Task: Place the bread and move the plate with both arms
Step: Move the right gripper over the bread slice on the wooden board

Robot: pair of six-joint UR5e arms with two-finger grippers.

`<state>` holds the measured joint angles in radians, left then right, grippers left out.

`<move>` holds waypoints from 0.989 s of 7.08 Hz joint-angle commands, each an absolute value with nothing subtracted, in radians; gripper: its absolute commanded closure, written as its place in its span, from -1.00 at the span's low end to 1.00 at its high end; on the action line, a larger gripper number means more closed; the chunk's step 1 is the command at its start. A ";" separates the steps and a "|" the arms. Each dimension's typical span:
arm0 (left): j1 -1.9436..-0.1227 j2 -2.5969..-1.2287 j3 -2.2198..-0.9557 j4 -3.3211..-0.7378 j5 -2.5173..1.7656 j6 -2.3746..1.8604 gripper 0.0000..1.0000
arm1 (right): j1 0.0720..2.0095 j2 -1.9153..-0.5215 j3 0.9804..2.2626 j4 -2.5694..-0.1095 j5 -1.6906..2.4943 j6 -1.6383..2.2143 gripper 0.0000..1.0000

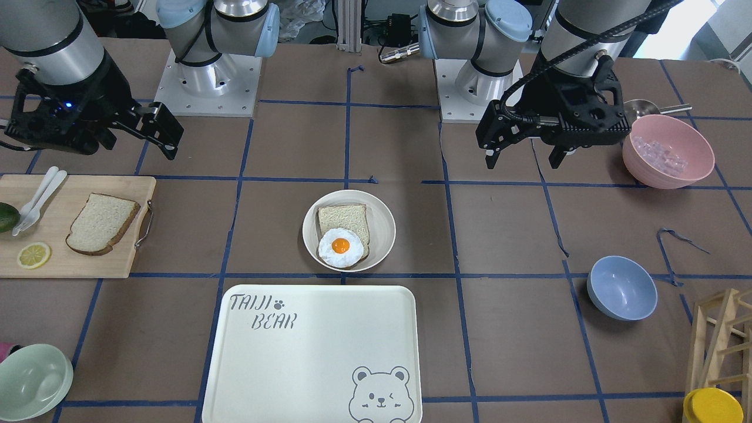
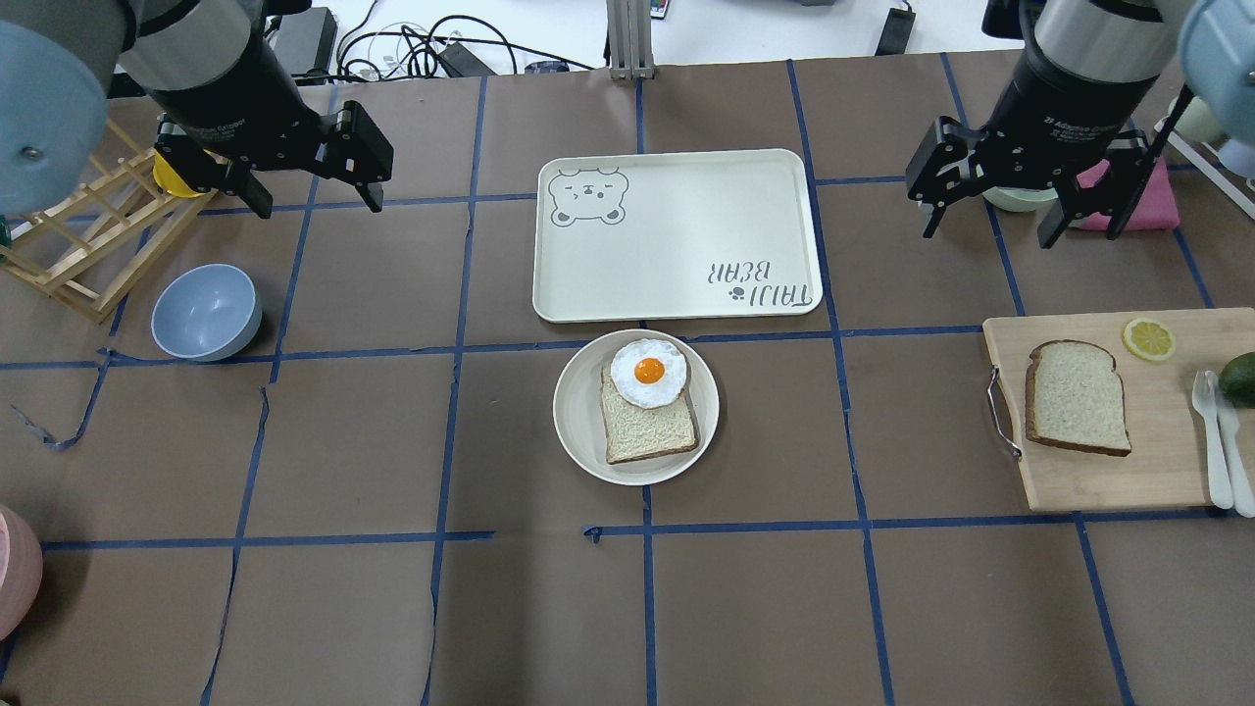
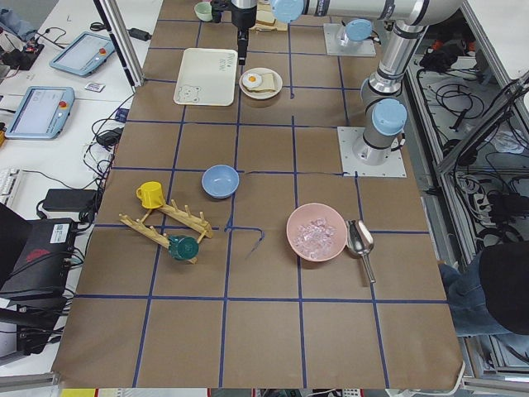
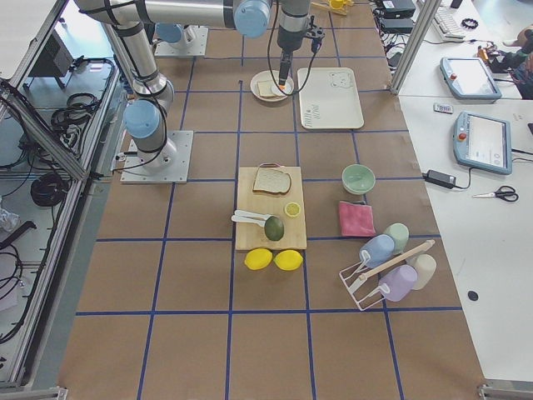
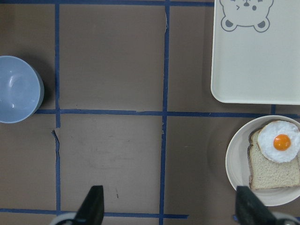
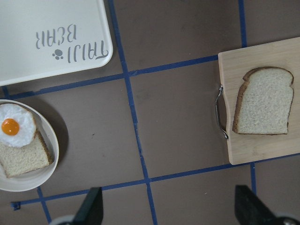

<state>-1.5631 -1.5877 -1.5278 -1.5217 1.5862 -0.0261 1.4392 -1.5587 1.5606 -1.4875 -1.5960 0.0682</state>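
The bread [image 1: 103, 223], a large dark-crusted slice, lies flat on a wooden cutting board [image 1: 76, 261]; it also shows in the overhead view [image 2: 1076, 397] and the right wrist view [image 6: 263, 101]. The round cream plate [image 1: 383, 232] stands mid-table and holds a smaller pale slice with a fried egg on it [image 2: 647, 371]. My right gripper [image 2: 990, 230] is open and empty, raised beyond the board. My left gripper [image 2: 316, 196] is open and empty, raised well to the left of the plate [image 2: 578, 417]. In the front view the left gripper [image 1: 523, 161] is on the right.
A cream bear tray [image 2: 677, 235] lies just beyond the plate. The board also carries a lemon slice [image 2: 1149, 338], white cutlery [image 2: 1216, 431] and an avocado. A blue bowl [image 2: 206, 312] and wooden rack [image 2: 78, 245] are on the left; a pink bowl [image 1: 668, 151] is nearby and a green bowl [image 1: 32, 382] is on the right.
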 commanded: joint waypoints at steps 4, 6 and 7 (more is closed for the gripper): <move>-1.563 -1.588 -1.528 -1.522 1.586 -0.026 -1.00 | 1.204 -1.433 1.710 -1.746 -1.670 0.060 -0.93; -1.563 -1.588 -1.528 -1.522 1.586 -0.026 -1.00 | 1.193 -1.389 1.767 -1.839 -1.671 0.099 -0.93; -1.563 -1.589 -1.528 -1.522 1.586 -0.026 -1.00 | 1.184 -1.321 1.772 -1.900 -1.674 0.115 -0.93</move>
<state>-1.5632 -1.5880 -1.5278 -1.5217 1.5861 -0.0261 1.1942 -1.3877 1.7547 -1.8285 -1.6709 0.0904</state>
